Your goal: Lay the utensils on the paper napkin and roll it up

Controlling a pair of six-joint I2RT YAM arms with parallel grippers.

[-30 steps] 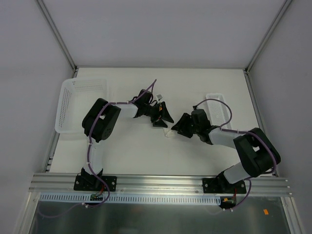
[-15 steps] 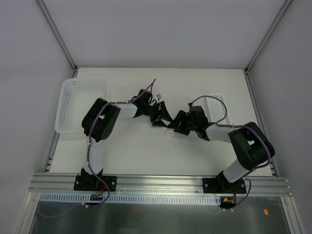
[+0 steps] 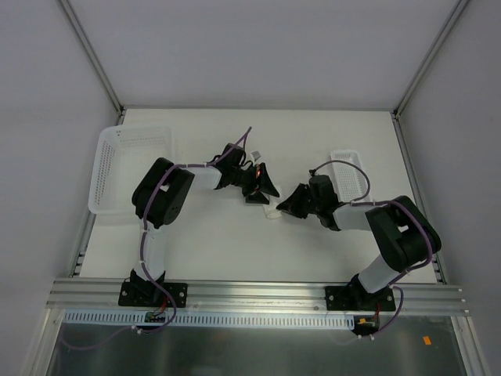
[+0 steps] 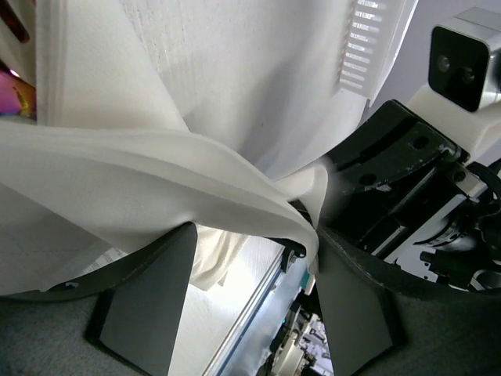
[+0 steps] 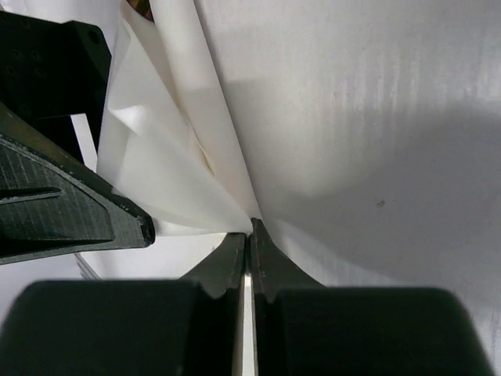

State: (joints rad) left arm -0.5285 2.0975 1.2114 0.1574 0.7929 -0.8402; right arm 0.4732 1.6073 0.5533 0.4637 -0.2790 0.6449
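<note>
The paper napkin shows only as a small white bit between the two grippers at mid-table. In the left wrist view the napkin is a thick folded band draped over the tips of my left gripper, whose jaws stand apart. My left gripper points rightward at a slant at it. My right gripper is shut, pinching a corner of the napkin. That right gripper meets the left one from the right. The utensils are hidden in the folds, and a shiny coloured bit peeks out at the left edge.
A large white perforated basket sits at the table's left edge, behind the left arm. A smaller white basket lies right of the right gripper and also shows in the left wrist view as the basket. Grey walls enclose the table.
My right gripper went from open to shut on the napkin's corner, first reaching left toward the left gripper, then drawing back a little. The left arm has not moved.
</note>
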